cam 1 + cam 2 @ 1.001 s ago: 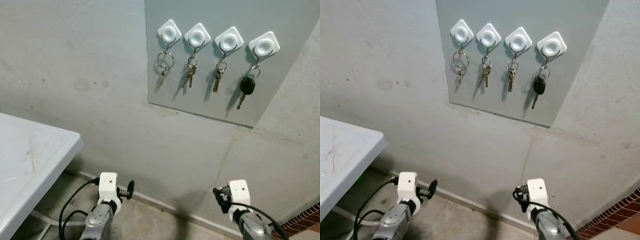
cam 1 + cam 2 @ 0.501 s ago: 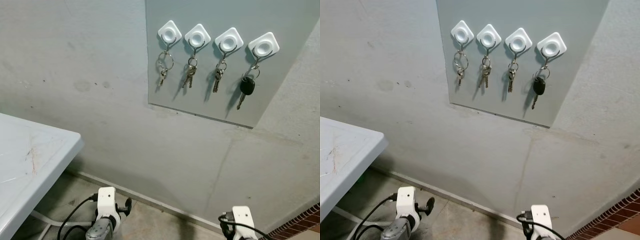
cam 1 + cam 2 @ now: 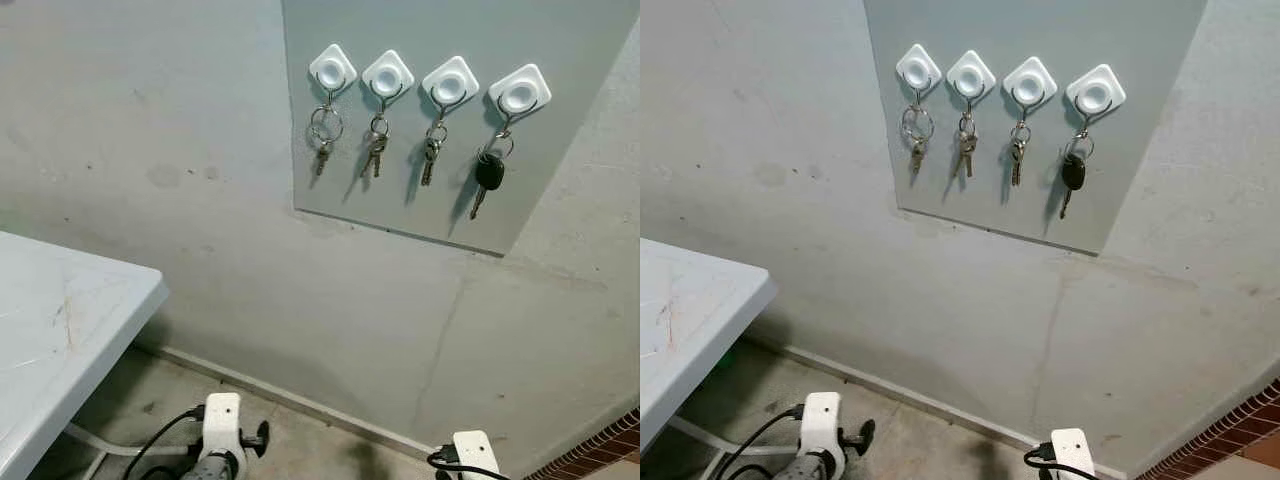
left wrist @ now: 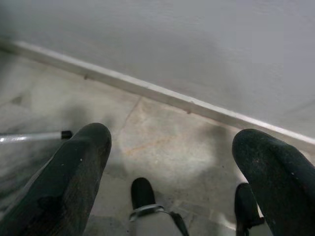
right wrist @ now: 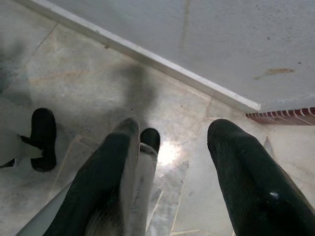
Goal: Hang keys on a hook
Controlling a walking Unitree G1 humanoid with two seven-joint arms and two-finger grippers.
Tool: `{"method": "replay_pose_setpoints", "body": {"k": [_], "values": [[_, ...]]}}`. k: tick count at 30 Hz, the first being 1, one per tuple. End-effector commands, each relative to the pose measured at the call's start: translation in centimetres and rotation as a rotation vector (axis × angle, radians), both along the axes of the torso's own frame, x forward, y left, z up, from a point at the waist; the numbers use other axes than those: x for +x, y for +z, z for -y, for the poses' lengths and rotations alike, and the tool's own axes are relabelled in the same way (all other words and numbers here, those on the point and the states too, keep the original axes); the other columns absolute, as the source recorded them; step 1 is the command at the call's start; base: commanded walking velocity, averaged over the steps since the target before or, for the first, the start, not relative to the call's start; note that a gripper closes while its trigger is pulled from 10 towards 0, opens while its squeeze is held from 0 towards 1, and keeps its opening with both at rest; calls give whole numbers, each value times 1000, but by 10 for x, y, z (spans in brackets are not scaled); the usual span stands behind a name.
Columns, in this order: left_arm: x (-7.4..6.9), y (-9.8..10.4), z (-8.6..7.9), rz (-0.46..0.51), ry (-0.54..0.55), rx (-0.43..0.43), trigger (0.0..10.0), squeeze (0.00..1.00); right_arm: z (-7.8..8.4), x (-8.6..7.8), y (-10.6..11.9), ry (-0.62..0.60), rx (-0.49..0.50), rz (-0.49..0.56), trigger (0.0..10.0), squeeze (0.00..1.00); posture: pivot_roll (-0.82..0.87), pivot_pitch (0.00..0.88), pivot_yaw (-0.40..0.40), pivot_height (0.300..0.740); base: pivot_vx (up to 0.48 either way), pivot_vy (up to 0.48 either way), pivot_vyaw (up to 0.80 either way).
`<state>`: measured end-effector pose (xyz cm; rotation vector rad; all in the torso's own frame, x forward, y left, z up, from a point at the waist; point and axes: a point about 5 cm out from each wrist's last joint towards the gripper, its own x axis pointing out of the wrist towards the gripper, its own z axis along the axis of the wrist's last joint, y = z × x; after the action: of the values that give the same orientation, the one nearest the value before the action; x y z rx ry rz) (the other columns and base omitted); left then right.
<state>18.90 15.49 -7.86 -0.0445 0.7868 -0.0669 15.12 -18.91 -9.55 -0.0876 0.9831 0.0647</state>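
Note:
A grey board (image 3: 560,150) on the wall carries four white hooks (image 3: 333,69). Each hook holds keys: a large ring with keys (image 3: 324,135) on the leftmost, two small bunches (image 3: 376,152) in the middle, and a black car key (image 3: 488,175) on the rightmost. Both arms hang low, far below the board. My left gripper (image 4: 172,167) is open with nothing between its fingers and points at the floor near the baseboard. My right gripper (image 5: 172,162) is open and holds nothing. Its white wrist (image 3: 470,448) shows at the bottom edge of the left eye view.
A white table (image 3: 60,330) stands at the left, with a thin leg (image 3: 105,445) beneath it. A pale baseboard (image 3: 300,402) runs along the wall's foot. Red brick (image 3: 605,450) shows at the lower right. My black feet (image 5: 43,135) stand on the stone floor below the grippers.
Both arms have dropped from mid-low in the picture to its bottom edge. The view has shifted slightly. The keys still hang on their hooks.

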Motion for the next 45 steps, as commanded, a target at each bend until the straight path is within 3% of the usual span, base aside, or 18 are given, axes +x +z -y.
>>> {"method": "replay_pose_setpoints", "body": {"k": [1,7,41,45], "values": [[-1,0,-4,-4,-3,17,10000,0,-1,-4,-2,-6,1,-20,10000,0,-42,0,29,740,0,0,-781],[-7,-3,-7,-28,8,28,10000,0,-2,-9,-4,-10,-6,-35,10000,0,-45,0,33,740,0,0,-769],[-4,-3,-2,-37,-14,31,10000,0,3,-19,-7,-25,-26,-72,10000,0,-60,0,32,740,0,0,-762],[-5,-3,-2,-40,-26,37,10000,0,4,-19,-7,-23,-28,-73,10000,0,-61,0,33,740,0,-442,-750]]}}
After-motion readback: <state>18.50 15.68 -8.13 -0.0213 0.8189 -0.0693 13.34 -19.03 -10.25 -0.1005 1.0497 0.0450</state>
